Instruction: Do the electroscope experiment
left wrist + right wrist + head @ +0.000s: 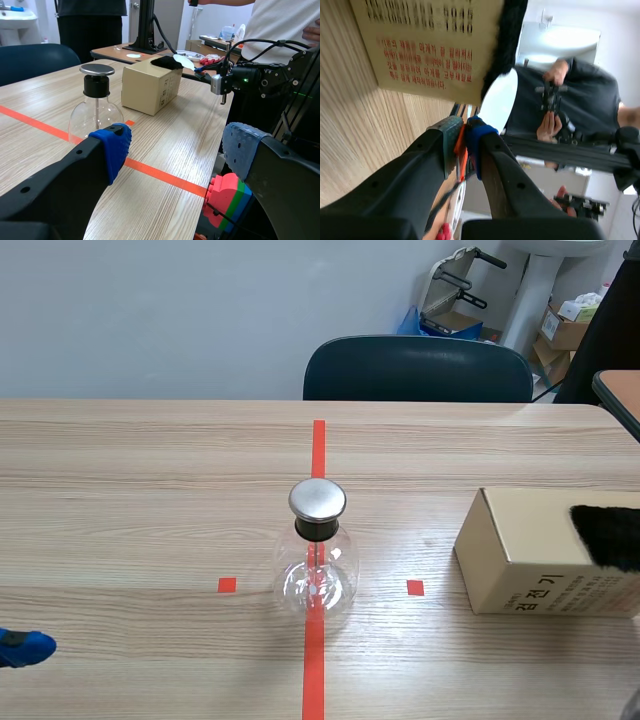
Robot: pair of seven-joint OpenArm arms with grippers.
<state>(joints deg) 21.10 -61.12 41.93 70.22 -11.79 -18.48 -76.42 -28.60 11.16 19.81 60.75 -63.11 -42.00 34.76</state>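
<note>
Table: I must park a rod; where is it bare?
Bare: table left of the electroscope flask, out to the left gripper; also the strip between flask and chair. Crowded right: cardboard box with black fur, right gripper holding a white disc.

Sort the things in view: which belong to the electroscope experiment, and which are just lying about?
Belong: glass electroscope; black fur; white disc paddle, held in the right claw.
Lying about: cardboard box; dark chair; coloured blocks past the table's edge.
</note>
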